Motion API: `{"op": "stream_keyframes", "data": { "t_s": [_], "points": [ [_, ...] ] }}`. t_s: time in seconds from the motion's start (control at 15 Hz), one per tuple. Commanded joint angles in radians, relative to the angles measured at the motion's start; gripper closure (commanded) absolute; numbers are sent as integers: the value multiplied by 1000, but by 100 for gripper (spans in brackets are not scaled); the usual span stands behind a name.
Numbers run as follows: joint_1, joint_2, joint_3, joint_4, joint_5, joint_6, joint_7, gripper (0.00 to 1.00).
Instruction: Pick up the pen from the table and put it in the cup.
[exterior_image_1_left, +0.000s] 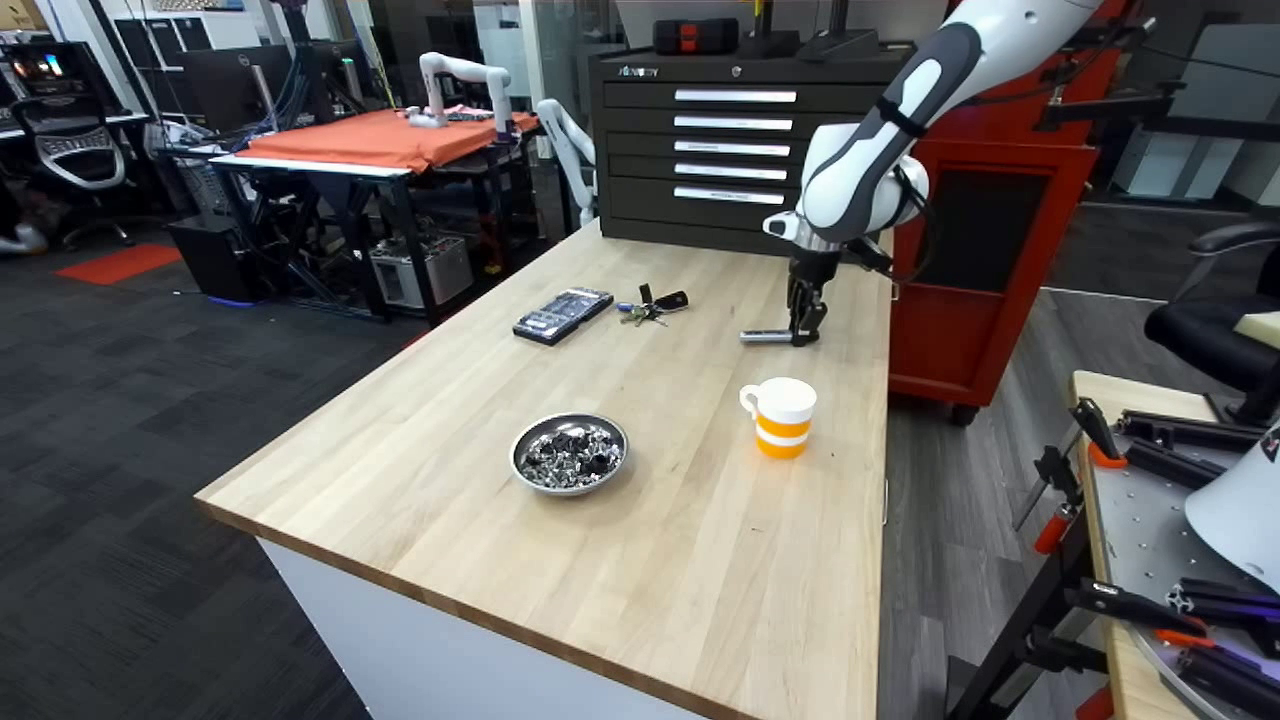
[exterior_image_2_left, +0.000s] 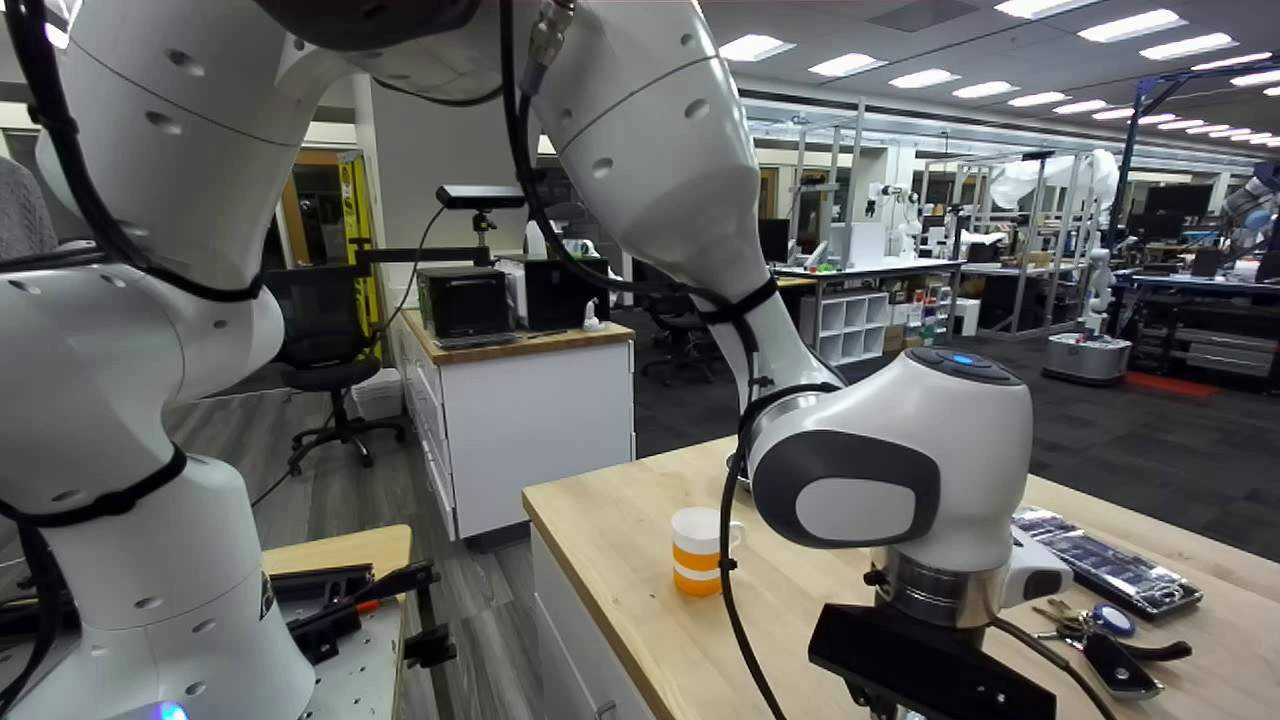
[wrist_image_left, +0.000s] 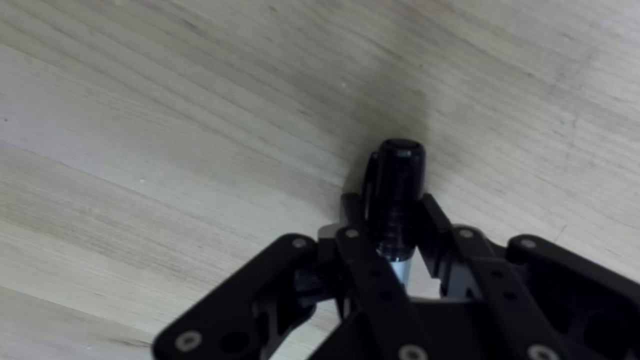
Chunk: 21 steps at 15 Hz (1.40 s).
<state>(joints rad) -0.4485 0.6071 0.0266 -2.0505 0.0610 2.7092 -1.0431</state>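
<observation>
The pen (exterior_image_1_left: 765, 337) has a silver barrel and a black cap, and lies level at the table surface in an exterior view; its black cap end (wrist_image_left: 401, 172) shows in the wrist view. My gripper (exterior_image_1_left: 806, 325) points down at the cap end. In the wrist view the fingertips (wrist_image_left: 392, 212) press against both sides of the cap, so it is shut on the pen. The cup (exterior_image_1_left: 783, 412), white with orange bands and a handle, stands upright nearer that camera, apart from the gripper; it also shows in an exterior view (exterior_image_2_left: 697, 545). The table (exterior_image_1_left: 660, 570) is pale wood.
A metal bowl (exterior_image_1_left: 570, 455) of small shiny bits stands on the table left of the cup. Keys (exterior_image_1_left: 652, 305) and a flat dark case (exterior_image_1_left: 563, 316) lie farther back. A black drawer chest (exterior_image_1_left: 700, 150) stands at the far end of the table.
</observation>
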Motion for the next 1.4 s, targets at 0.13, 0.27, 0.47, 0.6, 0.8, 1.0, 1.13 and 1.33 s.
{"op": "stream_keyframes", "data": {
  "t_s": [0.13,0.27,0.47,0.6,0.8,1.0,1.13,1.33],
  "points": [
    [-12,-91,6,-35,-8,-32,-27,93],
    [-6,-124,4,-39,-14,-51,-37,93],
    [18,-172,-13,-40,-36,-110,-54,93],
    [28,-201,-11,-31,-34,-182,-81,93],
    [73,-230,-34,-9,-62,-305,-87,93],
    [129,-255,-56,15,-118,-411,-75,93],
    [165,-263,-64,33,-162,-471,-70,93],
    [215,-268,-71,62,-229,-556,-68,93]
  ]
}}
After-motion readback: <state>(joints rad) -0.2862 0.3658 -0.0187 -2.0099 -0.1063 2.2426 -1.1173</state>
